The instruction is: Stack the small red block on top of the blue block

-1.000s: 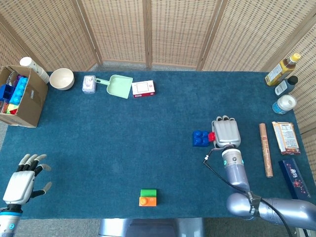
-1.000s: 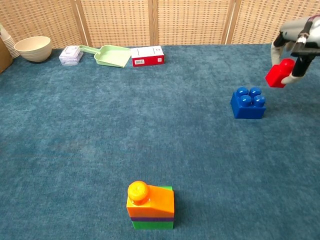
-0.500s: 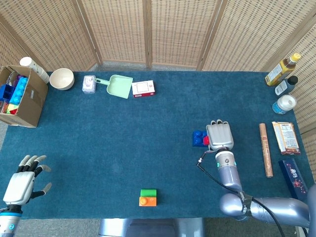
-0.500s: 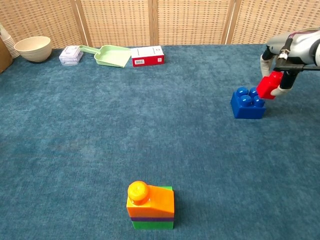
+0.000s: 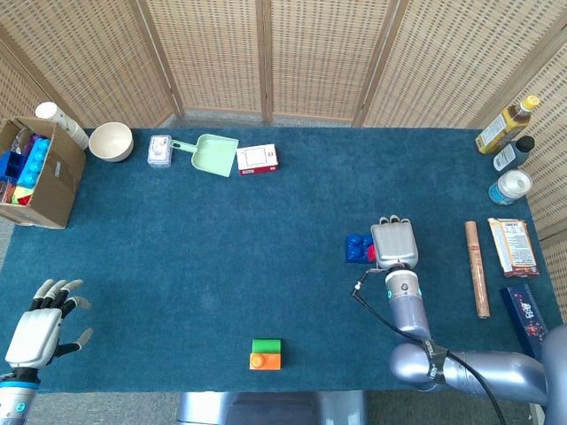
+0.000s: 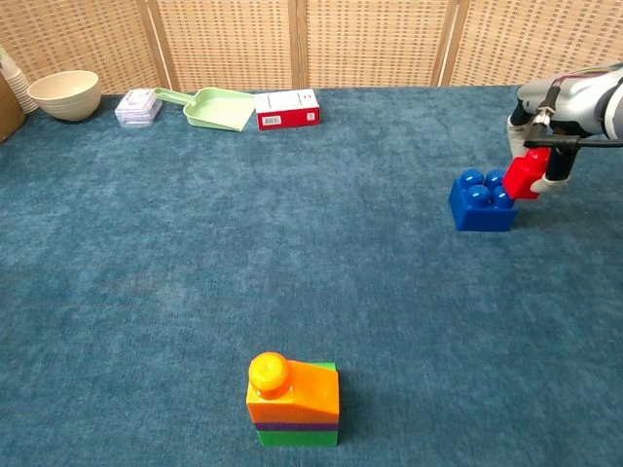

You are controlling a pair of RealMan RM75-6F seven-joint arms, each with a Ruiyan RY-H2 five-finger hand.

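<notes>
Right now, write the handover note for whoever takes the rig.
Right hand: holds the small red block, tilted at the right edge of the blue block, which sits right of the table's centre. The red block is not seated on the studs.
Left hand: open and empty near the front-left table corner.
Done: red block picked up and brought to the blue one.
Left: centre it over the studs, press down, release.
</notes>
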